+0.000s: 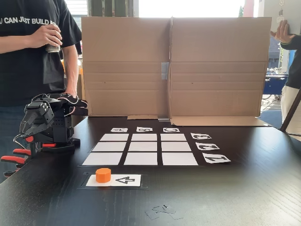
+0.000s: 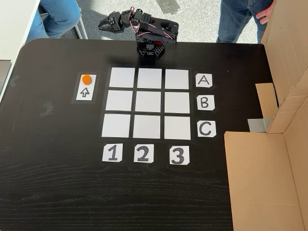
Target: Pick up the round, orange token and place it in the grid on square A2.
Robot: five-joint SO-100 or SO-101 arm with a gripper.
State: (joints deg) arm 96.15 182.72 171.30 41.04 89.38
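The round orange token [image 1: 103,175] [image 2: 86,79] sits on one end of a white card with a black arrow [image 1: 123,180] [image 2: 85,92], just beside the grid's row 1 side. The grid [image 1: 144,149] [image 2: 147,103] lies flat on the black table. Square A2 [image 1: 108,147] [image 2: 149,78] is bare white, the middle cell of the line nearest the arm. The black arm is folded at the table edge beyond row A. My gripper [image 1: 83,107] [image 2: 102,25] hangs there, looking shut and empty, well away from the token.
A tall cardboard screen [image 1: 171,66] [image 2: 284,96] stands along the 3 side of the grid. A person [image 1: 28,52] holding a can stands behind the arm, and another person [image 1: 291,70] is at the far edge. Orange clamps [image 1: 14,157] hold the arm's base.
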